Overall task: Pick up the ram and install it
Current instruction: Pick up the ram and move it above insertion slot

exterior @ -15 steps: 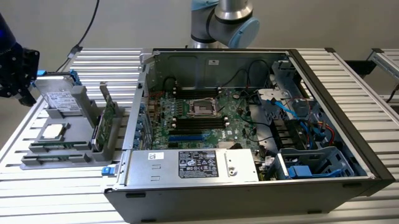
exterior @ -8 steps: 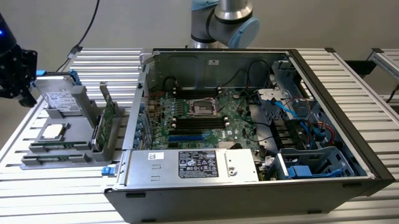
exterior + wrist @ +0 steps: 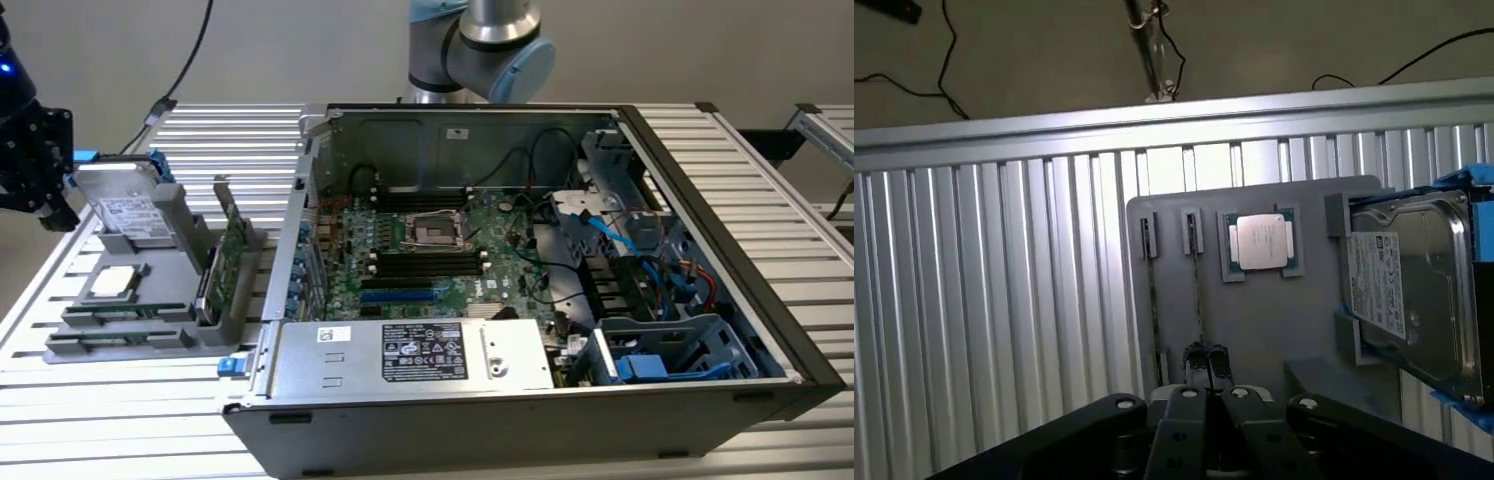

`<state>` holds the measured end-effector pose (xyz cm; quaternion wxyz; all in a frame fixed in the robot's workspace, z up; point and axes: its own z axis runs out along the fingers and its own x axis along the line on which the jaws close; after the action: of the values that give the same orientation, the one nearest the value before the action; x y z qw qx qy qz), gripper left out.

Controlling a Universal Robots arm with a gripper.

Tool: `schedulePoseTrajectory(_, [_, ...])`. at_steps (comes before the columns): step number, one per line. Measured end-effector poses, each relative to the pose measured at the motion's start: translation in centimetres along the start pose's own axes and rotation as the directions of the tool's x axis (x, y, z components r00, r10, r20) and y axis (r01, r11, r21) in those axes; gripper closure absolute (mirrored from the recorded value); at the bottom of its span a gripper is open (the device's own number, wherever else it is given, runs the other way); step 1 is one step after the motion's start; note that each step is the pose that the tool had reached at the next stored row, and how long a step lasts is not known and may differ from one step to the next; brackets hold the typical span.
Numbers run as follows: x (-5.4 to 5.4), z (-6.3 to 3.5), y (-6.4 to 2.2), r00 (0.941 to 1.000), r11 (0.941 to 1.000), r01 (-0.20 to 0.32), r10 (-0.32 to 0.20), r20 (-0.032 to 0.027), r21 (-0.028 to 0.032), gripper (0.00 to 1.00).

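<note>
Ram slotted on edge, exterior view's lower left.
Grey holder keeps it pinchable; end effector hangs nearby, pressed together, empty.

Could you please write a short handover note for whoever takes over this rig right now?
Gripper: shut, empty as far as visible, near the gray holder.
Ram sticks: both lie in the holder's slots, beside the processor.
Done: nothing lifted or installed.
Left: pick up a ram stick and seat it on the motherboard in the open computer case.
</note>
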<state>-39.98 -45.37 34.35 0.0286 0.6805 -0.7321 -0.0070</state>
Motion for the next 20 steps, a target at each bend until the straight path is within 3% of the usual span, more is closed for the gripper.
schedulePoseTrajectory(3, [0.0,-0.01,0.00,1.0000,1.0000,0.000,0.000,-0.0002,-0.0001,0.88])
schedulePoseTrajectory(5, [0.0,-0.01,-0.01,1.0000,1.0000,0.000,0.000,-0.0002,-0.0001,0.76])
schedulePoseTrajectory(6, [0.0,-0.01,0.00,1.0000,1.0000,0.000,0.000,-0.0002,-0.0001,0.76])
schedulePoseTrajectory(9, [0.0,0.35,0.01,1.0000,1.0000,0.000,0.000,-0.0002,0.0000,0.64])
schedulePoseTrajectory(13, [0.3,1.09,-0.04,0.9999,0.9999,0.016,-0.016,-0.0008,0.0000,0.64])
schedulePoseTrajectory(20, [1.0,2.37,-0.14,0.9976,0.9975,0.070,-0.070,0.0046,-0.0085,0.64])
